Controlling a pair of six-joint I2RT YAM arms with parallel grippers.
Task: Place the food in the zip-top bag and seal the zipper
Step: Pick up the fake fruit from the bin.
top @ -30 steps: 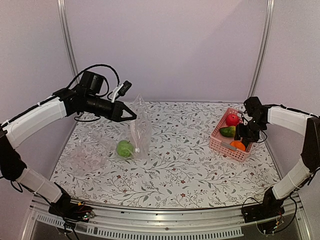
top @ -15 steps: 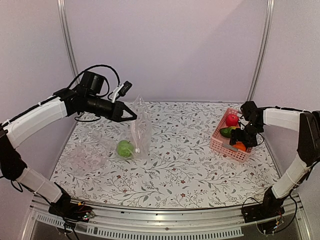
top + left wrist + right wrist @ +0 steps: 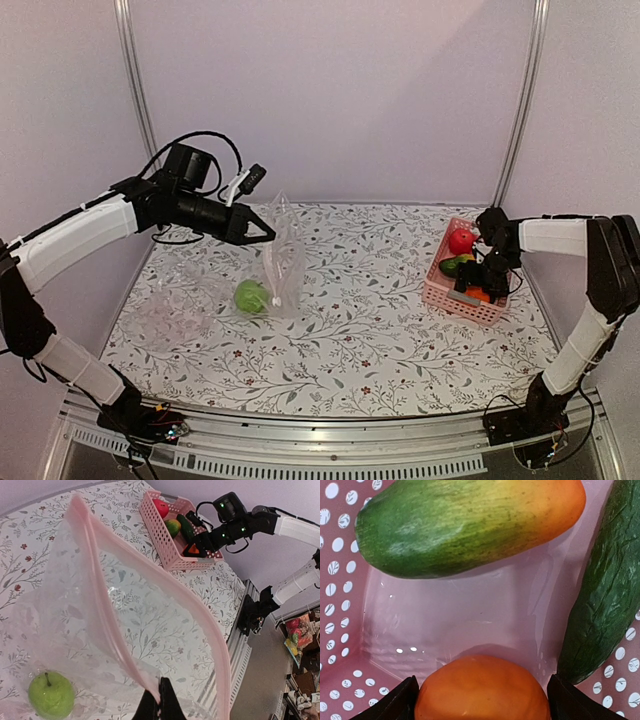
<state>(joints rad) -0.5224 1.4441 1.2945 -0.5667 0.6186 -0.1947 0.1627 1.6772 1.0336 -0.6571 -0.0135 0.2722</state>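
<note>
My left gripper (image 3: 268,233) is shut on the pink zipper (image 3: 107,605) of the zip-top bag (image 3: 282,258) and holds it up with its mouth gaping. A green apple (image 3: 51,695) lies in the bag's bottom. In the pink basket (image 3: 443,293) at the right are a red apple (image 3: 461,240), a green-orange mango (image 3: 470,520), a dark cucumber (image 3: 605,590) and an orange (image 3: 482,690). My right gripper (image 3: 482,702) is down inside the basket. It is open, with one finger on each side of the orange.
A hazy crumpled plastic film (image 3: 170,305) lies on the flowered table (image 3: 380,330) left of the bag. Frame posts stand at the back corners, and the basket sits near the table's right edge.
My right gripper has dropped lower into the basket onto the orange, and its jaws have spread wider. The left arm and the bag have hardly moved.
</note>
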